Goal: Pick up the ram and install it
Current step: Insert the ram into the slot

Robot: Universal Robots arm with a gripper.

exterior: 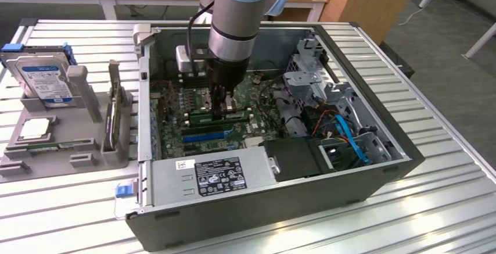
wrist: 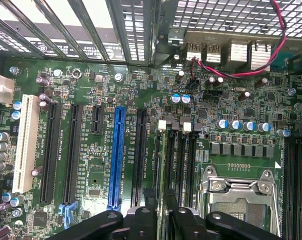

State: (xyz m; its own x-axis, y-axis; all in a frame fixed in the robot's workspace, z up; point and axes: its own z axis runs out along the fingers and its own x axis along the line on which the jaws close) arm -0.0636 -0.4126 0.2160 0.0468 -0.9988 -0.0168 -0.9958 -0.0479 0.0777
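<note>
Arm position: the grey-and-blue robot arm point(exterior: 232, 27) reaches straight down into the open black computer case point(exterior: 271, 207), which lies on its side on the slatted metal table point(exterior: 449, 167), mid-frame in the exterior view. We read the vertical approach as deliberate, since a memory slot takes its board from directly above.

Claw: the black two-fingered gripper point(exterior: 225, 108) sits low over the green motherboard point(exterior: 174, 123), centre of frame. In the wrist view the gripper point(wrist: 163, 222) straddles one of the long black memory slots. Its jaws stand a little apart on either side of the slot, so we log it as parted, not clamped.

Task item: the ram, a long thin green circuit-board stick point(exterior: 240, 114), stands on edge in that slot directly under the claw. We judge it seated or nearly so, but cannot see whether the white end latches point(wrist: 162, 123) have closed.

View differences: the wrist view gives the slot alignment, with the blue expansion slot point(wrist: 116, 155) on one side of the memory bank and the silver processor socket frame point(wrist: 235, 195) on the other. The exterior view adds the grey plastic parts holder point(exterior: 85, 103) at the exterior view's left, well apart from the case. It carries the silver, blue-labelled hard drive point(exterior: 43, 77) and the square silver CPU chip point(exterior: 35, 127). A thin board point(exterior: 115, 114) stands on edge in the holder; probably the second stick, not certain.
</note>
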